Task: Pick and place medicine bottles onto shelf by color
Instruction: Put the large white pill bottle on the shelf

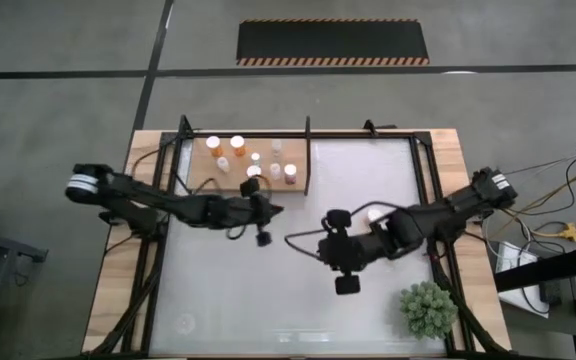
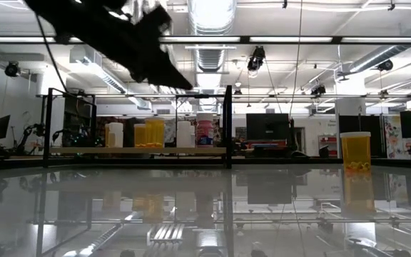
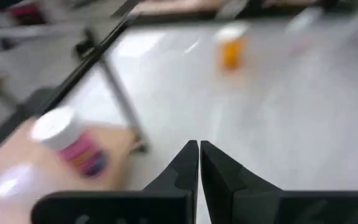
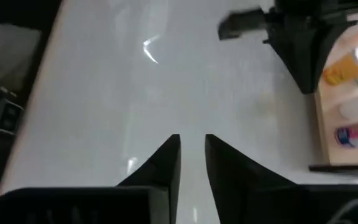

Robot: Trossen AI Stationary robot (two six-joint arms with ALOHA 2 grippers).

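glossy white tabletop point(image 2: 205, 214) mirrors the ceiling lights; left gripper point(image 3: 199, 163) pressed together, right gripper point(image 4: 191, 155) slightly spread, empty.

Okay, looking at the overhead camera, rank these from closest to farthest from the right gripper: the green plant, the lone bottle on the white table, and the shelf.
1. Lone bottle, just behind the right gripper, by its arm.
2. Green plant, at the table's front right corner.
3. Shelf, back left.

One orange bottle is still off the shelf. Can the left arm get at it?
Probably yes, once the right arm moves aside: its gripper hangs between the shut left end effector and the bottle.
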